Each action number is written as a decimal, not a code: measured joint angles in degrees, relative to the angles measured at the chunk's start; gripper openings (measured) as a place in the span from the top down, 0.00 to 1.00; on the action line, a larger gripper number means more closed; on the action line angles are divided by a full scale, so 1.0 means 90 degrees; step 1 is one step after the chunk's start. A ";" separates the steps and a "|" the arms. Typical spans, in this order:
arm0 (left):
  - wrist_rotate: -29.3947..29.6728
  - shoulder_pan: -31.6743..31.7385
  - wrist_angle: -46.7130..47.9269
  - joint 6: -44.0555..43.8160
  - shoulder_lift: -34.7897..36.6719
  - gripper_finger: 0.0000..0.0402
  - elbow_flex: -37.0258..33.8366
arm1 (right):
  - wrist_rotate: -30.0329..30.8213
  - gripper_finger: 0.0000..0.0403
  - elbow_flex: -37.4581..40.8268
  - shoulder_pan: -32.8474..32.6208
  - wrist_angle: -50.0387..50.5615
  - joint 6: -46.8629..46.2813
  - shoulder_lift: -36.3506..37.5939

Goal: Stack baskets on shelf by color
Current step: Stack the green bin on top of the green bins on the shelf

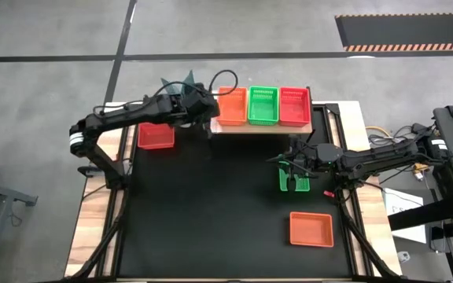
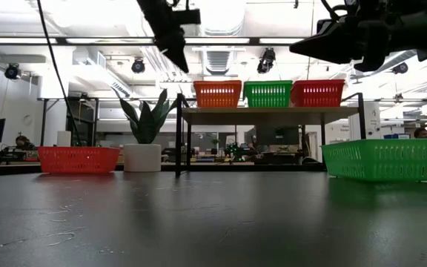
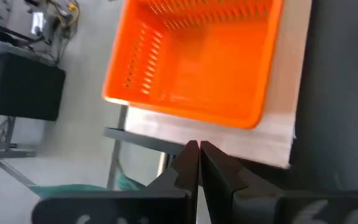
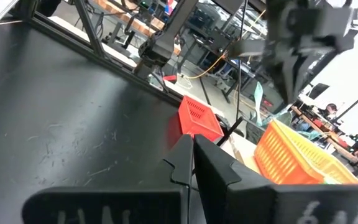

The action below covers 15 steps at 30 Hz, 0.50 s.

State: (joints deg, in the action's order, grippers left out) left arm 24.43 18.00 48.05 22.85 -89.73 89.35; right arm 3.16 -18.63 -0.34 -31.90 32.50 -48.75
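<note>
Closed fingertips of my left end effector (image 3: 199,152) hover empty just short of the orange basket (image 3: 194,59) on the shelf (image 1: 262,128). Green (image 1: 263,104) and red (image 1: 294,106) sit beyond it. Right end effector (image 1: 289,165), closed, empty, above green basket (image 1: 293,179). Red (image 1: 156,137) and orange (image 1: 311,229) remain on tabletop (image 1: 211,212): three unstacked.

Six baskets in all. Two orange: one on the shelf (image 1: 263,126) beside the left gripper (image 1: 204,118), one (image 1: 311,229) near the right arm. Two green: one mid-shelf (image 1: 263,104), one (image 1: 293,178) under the right gripper (image 1: 291,167). Two red: one on the shelf (image 1: 295,105), one (image 1: 156,136) beneath the left arm.
</note>
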 joint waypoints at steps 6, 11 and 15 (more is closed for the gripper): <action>0.0271 -0.0021 -0.0091 -0.0122 -0.0075 1.00 -0.0436 | -0.0002 0.98 0.0000 0.0000 -0.0002 -0.0037 0.0000; 0.0435 -0.0161 -0.0117 -0.0584 0.0072 1.00 -0.0615 | -0.0005 0.98 0.0000 0.0000 0.0010 -0.0193 0.0000; 0.0404 -0.0236 -0.0136 -0.0675 0.0073 1.00 -0.0790 | 0.0000 0.98 0.0000 0.0000 0.0009 -0.0347 0.0002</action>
State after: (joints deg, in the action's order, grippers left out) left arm 28.06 15.88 46.83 16.78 -89.08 82.24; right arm 3.16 -18.63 -0.34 -31.81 29.37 -48.74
